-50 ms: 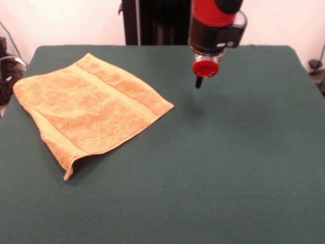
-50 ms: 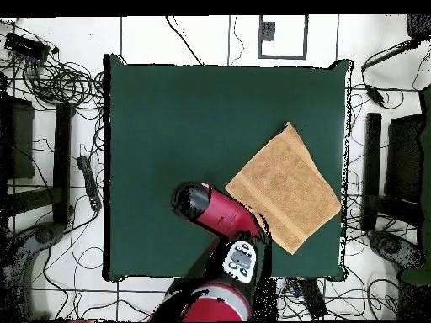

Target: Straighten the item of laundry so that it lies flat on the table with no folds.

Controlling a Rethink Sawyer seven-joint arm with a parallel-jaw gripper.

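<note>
One towel lies spread out in a single layer near table left edge. Gripper hovers beside it, empty; jaw state unclear. Pinch only the towel's corner, then straighten.

The red and black arm reaches down from above, its wrist pointing straight downward, its gripper hanging in the air as a single dark tip beneath a round red end cap.
</note>
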